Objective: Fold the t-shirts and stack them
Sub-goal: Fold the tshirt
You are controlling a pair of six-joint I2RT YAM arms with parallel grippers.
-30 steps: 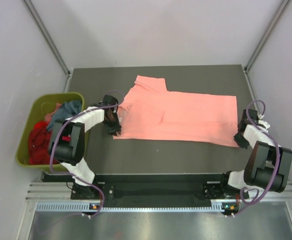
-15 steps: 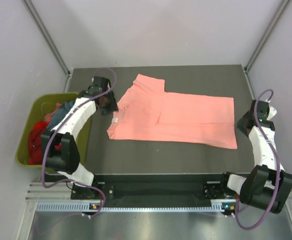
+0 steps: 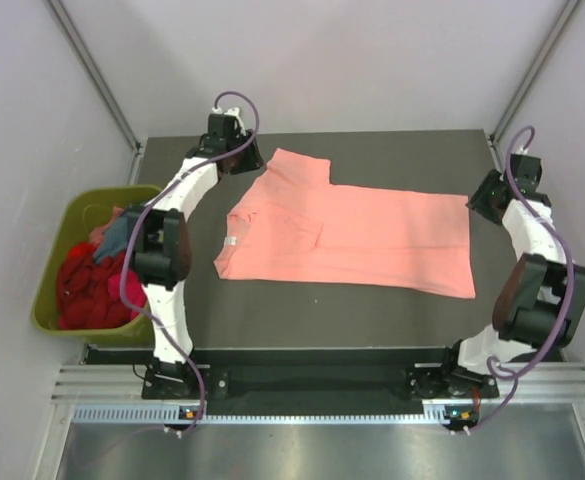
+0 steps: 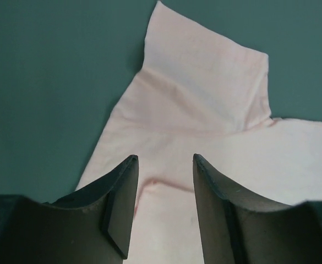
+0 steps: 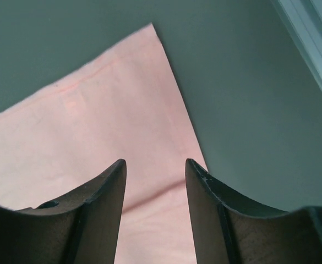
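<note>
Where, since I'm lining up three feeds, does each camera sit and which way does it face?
Top external: above, behind the arm bases, looking down on table, salmon-pink t-shirt, bin; both arms show.
Left wrist: looks down past the open left gripper at the shirt's sleeve end.
Right wrist: looks down past the open right gripper at its hem corner.
Shared: all see the shirt.

Right gripper (image 5: 155, 163), jaws apart, over salmon-pink t-shirt (image 5: 89, 115) corner on table (image 5: 249, 93)
</note>
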